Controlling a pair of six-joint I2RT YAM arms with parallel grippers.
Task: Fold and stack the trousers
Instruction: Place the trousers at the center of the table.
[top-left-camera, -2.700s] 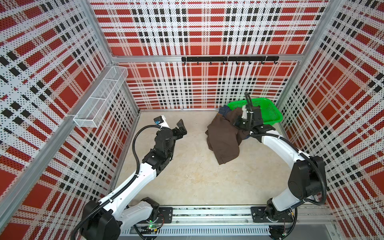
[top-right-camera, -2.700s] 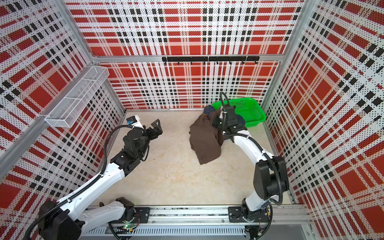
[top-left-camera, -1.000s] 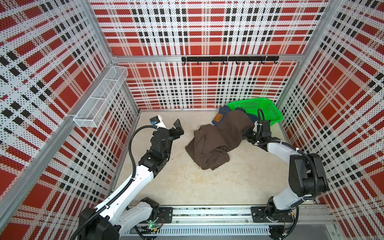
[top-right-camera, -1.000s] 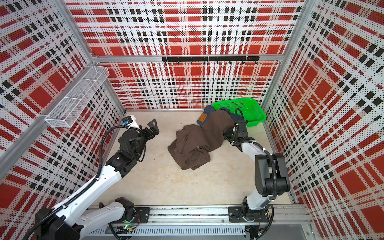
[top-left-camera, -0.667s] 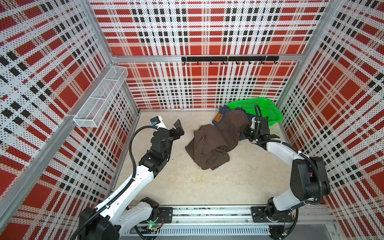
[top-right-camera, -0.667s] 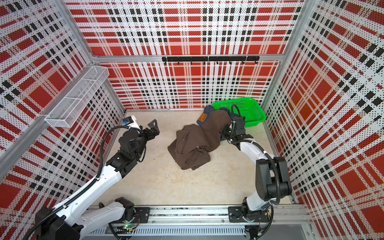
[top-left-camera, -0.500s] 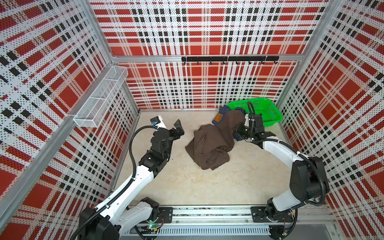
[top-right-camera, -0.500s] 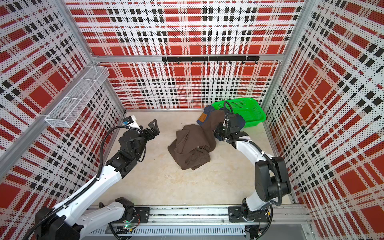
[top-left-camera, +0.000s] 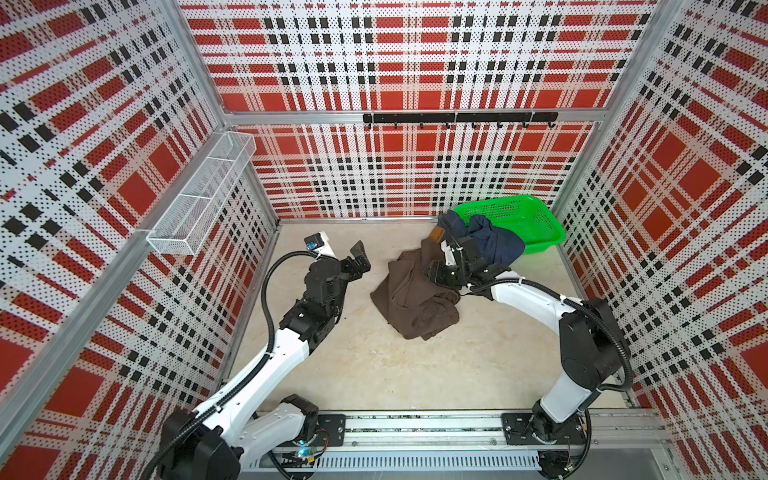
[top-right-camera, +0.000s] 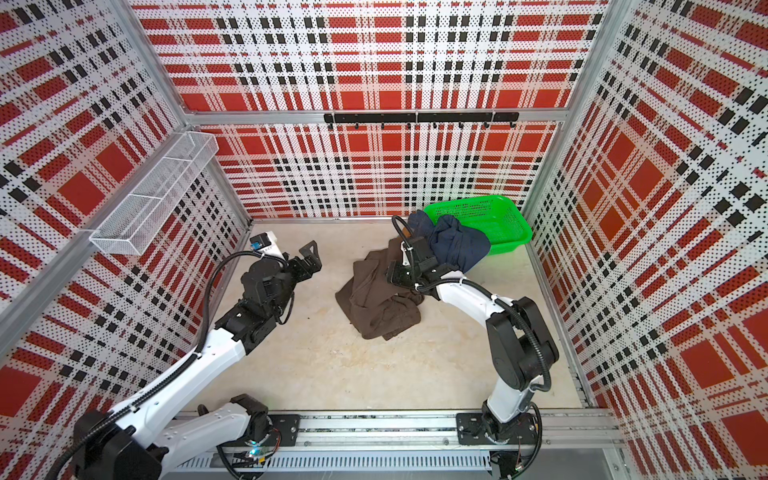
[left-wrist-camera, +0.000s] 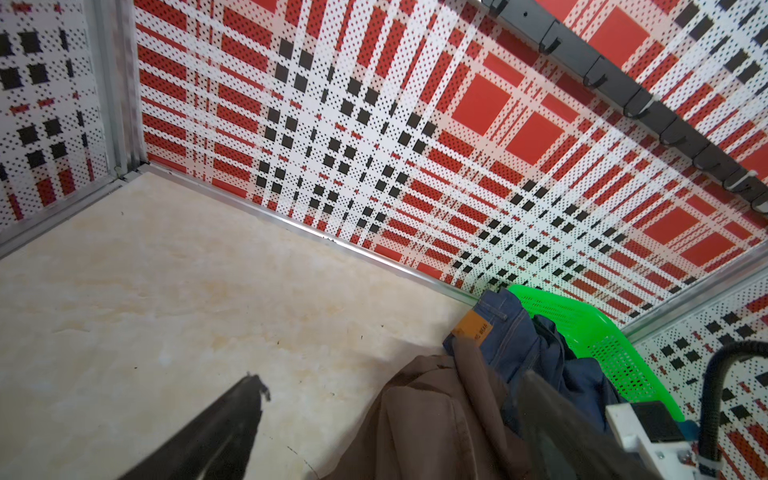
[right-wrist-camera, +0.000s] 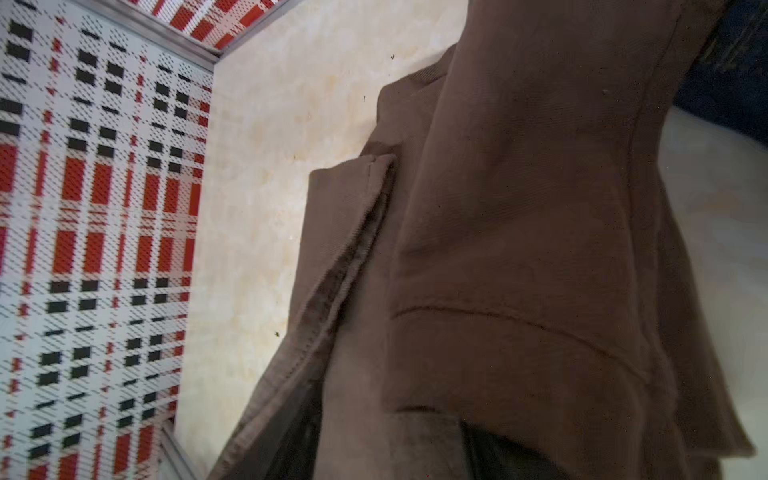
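Observation:
The dark brown trousers lie crumpled mid-table. The blue denim trousers spill from the green basket; their tan patch faces the brown pile. My right gripper sits low on the brown pile's back right part. In the right wrist view its dark fingers stand apart, with a fold of brown cloth lying between them. My left gripper hovers open to the left of the pile, nothing between its fingers.
A white wire shelf hangs on the left wall and a black hook rail on the back wall. The green basket stands in the back right corner. The arms' base rail runs along the front edge.
My right gripper has moved left from beside the basket onto the brown pile, bunching the brown leg leftward off the denim, and its jaws have parted. The left arm stays put.

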